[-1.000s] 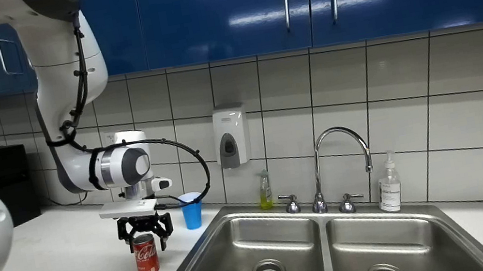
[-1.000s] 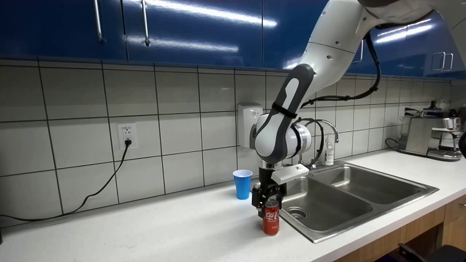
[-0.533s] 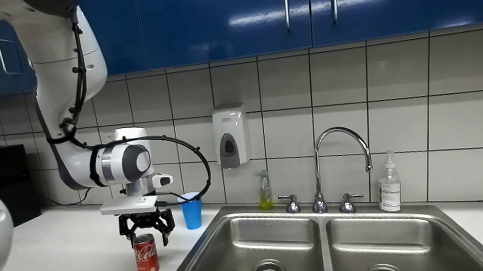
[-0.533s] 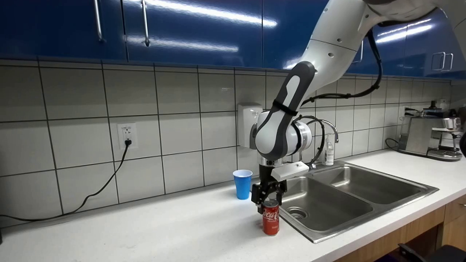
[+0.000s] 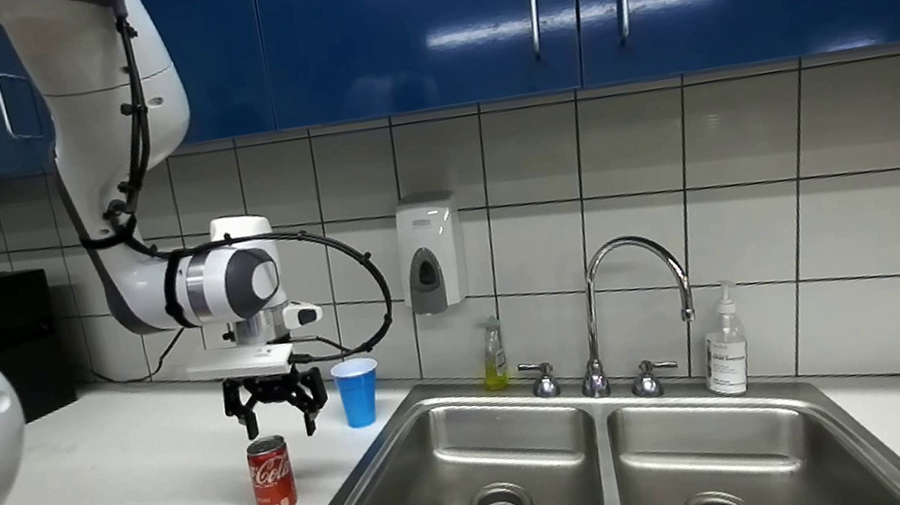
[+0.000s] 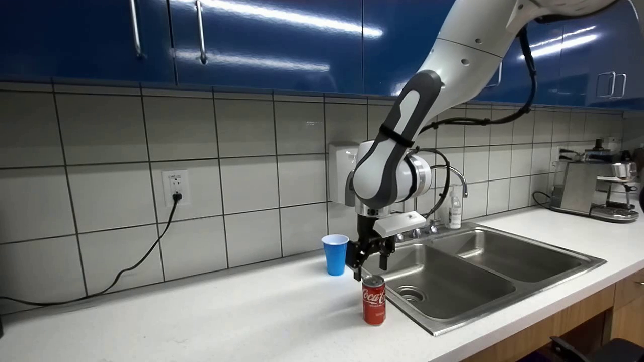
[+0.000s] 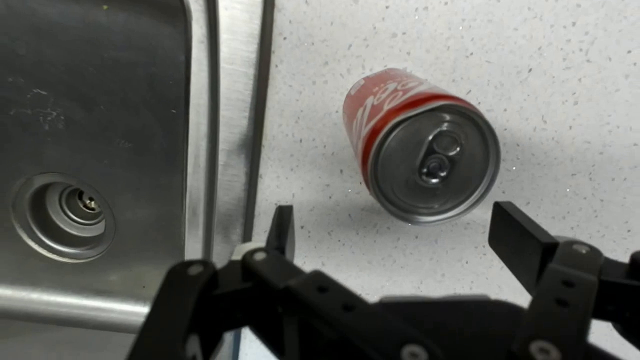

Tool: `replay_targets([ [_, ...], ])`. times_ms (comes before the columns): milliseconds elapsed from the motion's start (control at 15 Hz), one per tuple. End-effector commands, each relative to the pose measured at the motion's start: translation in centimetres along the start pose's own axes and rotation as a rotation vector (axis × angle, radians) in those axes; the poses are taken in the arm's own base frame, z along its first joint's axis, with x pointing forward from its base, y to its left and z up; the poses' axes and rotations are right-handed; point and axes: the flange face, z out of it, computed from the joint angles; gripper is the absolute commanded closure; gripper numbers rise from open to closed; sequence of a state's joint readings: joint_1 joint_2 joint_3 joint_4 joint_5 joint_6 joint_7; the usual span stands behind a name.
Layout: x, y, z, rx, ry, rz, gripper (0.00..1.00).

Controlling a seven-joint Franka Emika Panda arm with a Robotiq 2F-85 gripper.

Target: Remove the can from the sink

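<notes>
The red can with a silvery top stands upright on the white counter beside the sink, in both exterior views [image 5: 272,479] [image 6: 374,300]. It also shows in the wrist view [image 7: 380,107]. The steel double-basin sink shows in both exterior views [image 5: 610,482] [image 6: 468,296] and at the left of the wrist view [image 7: 100,130]. My gripper is open and empty in both exterior views [image 5: 282,429] [image 6: 371,270], with its fingers above the can's top. In the wrist view the gripper's fingers [image 7: 393,217] are wide apart, with the can ahead of them and apart from them.
A blue cup [image 5: 357,393] stands on the counter behind the can, near the tiled wall. A chrome faucet [image 5: 592,311], a yellow spray bottle [image 5: 494,355] and a pump bottle [image 5: 725,348] stand along the sink's back edge. A soap dispenser [image 5: 430,251] hangs on the wall.
My gripper has risen from around the can's upper part to above it, its fingers now clear of the can. The can has stayed in place on the counter.
</notes>
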State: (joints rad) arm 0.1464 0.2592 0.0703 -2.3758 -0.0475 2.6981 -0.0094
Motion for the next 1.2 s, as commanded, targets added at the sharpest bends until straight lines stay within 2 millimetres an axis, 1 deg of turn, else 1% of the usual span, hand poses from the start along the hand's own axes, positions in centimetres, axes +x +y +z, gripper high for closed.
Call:
replay_targets([
  [0,-0.8,1.0,-2.2,-0.012,-0.004,0.036,0.00],
  [200,-1.2,2.5,-3.6,-0.026,-0.002,0.070,0.00],
  [467,-2.4,4.7,-5.4,-0.046,-0.013,0.128,0.00],
  [733,-4.3,6.7,-7.1,-0.055,-0.046,0.185,0.00],
  [1133,-8.2,9.1,-9.4,-0.059,-0.099,0.258,0.00],
])
